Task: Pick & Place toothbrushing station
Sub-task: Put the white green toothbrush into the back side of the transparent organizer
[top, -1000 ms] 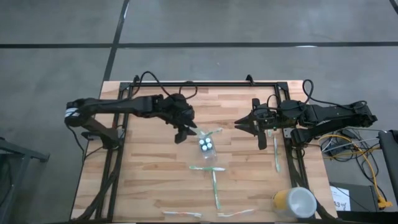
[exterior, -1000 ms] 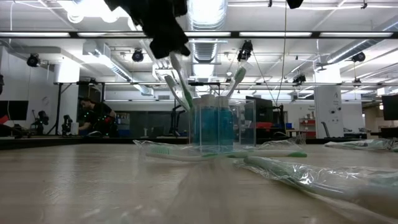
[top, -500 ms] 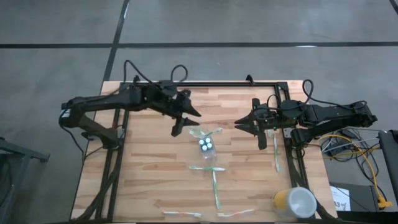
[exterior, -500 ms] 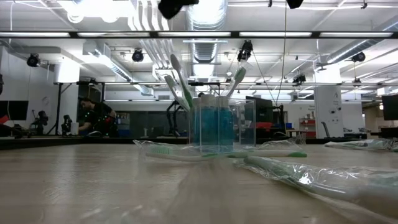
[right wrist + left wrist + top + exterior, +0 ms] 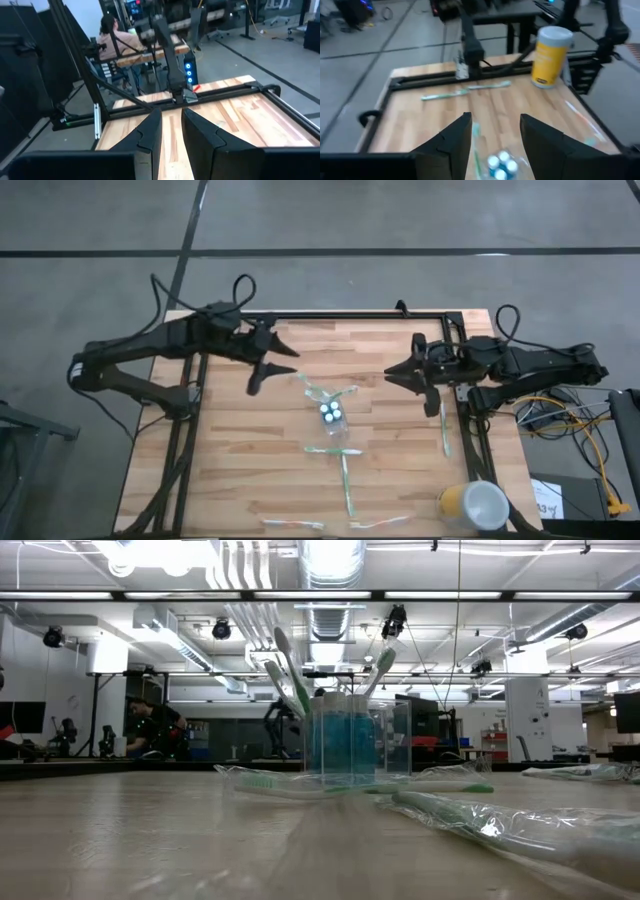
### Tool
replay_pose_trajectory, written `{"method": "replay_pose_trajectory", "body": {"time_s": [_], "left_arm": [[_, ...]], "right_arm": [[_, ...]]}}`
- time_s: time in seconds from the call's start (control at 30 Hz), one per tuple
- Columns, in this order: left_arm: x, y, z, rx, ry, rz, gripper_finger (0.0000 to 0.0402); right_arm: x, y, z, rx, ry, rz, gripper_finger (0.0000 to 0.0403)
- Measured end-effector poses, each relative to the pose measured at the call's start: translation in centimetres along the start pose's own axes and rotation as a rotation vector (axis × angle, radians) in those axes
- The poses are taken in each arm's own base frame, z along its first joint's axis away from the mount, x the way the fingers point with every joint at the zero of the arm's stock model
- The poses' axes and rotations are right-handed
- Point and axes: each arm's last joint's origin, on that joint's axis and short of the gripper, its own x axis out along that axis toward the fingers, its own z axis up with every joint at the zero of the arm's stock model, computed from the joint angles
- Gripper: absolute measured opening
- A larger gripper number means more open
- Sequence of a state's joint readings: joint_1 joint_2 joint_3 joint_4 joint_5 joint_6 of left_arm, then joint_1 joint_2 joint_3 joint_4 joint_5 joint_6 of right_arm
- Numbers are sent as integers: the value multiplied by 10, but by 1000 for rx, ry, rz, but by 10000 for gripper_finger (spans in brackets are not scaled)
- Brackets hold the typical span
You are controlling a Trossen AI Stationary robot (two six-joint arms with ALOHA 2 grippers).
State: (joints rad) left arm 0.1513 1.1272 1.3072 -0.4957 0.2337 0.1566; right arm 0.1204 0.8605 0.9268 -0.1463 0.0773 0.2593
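Cup (image 5: 333, 414): clear, sits mid-frame in the high view, tubes and three brushes already in it
Loose brush (image 5: 346, 485): lies just below the cup, long axis running up-down the frame
Left gripper (image 5: 267, 363): upper left of the cup, jaws wide, nothing in them
Right gripper (image 5: 413, 377): right of the cup, jaws narrow, empty as far as I can see
Nearer arm: pretty even tbh; I'd guess left takes it, reaching down-right past the cup
Other brushes: one along the right edge (image 5: 445, 435), two at the bottom edge
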Motion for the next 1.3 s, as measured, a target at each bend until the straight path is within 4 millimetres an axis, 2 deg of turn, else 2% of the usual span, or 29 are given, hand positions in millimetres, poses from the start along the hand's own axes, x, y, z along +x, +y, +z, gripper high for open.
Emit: {"method": "replay_pose_trajectory", "body": {"time_s": [0.23, 0.4, 0.73, 0.9, 1.17, 1.3], "left_arm": [[-6, -8, -30, -82, 34, -51, 172], [-13, -11, -41, -87, 36, -54, 172], [-4, -15, -76, -180, 136, -93, 172], [4, -19, -97, -120, 202, -133, 172], [13, -34, -118, -68, 235, -295, 172], [18, -41, -126, 26, 251, -242, 172]], "right_arm": [[-19, 1, 7, -51, -45, 17, 68], [-28, 0, 10, -45, -63, 22, 68], [-26, 0, 8, -54, -47, 18, 68], [-26, 0, 8, -54, -46, 17, 68], [-25, 0, 7, -54, -42, 16, 68], [-22, 0, 6, -55, -32, 13, 68]]}}
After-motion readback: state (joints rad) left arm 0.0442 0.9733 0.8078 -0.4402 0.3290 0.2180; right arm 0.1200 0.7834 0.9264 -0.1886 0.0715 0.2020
